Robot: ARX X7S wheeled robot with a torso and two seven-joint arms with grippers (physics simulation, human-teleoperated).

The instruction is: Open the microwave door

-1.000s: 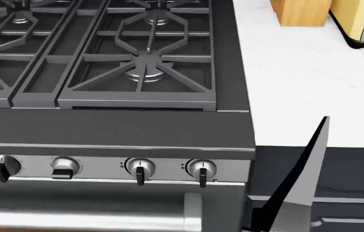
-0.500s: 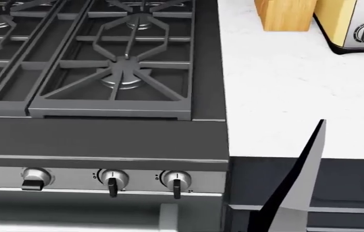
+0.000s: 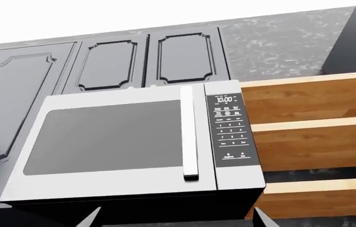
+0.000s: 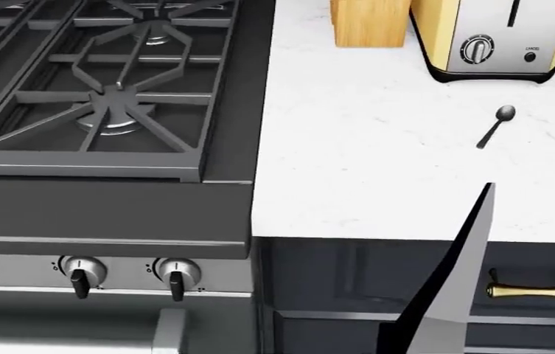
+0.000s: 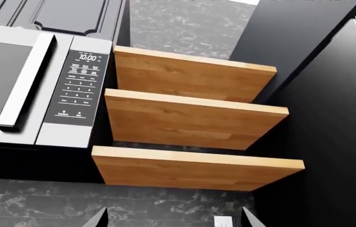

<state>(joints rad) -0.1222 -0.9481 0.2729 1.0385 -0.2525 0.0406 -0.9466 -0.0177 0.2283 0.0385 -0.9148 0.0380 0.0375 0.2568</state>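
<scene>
The microwave hangs under dark upper cabinets with its door shut flat against the body. A long silver handle runs along the door's edge beside the control panel, which reads 10:00. My left gripper is open, below the microwave and apart from it, with only its two fingertips showing. The right wrist view shows the microwave, its handle and its panel off to one side. My right gripper is open and empty in front of the marble backsplash.
Three wooden shelves sit beside the microwave, against a tall dark panel. Below are the gas stove with its knobs, a white counter, a knife block, a toaster and a spoon. A grey arm part crosses a dark drawer.
The head view has swung to the right: the stove slid left in the frame, and the toaster, the spoon and a brass drawer handle came into view.
</scene>
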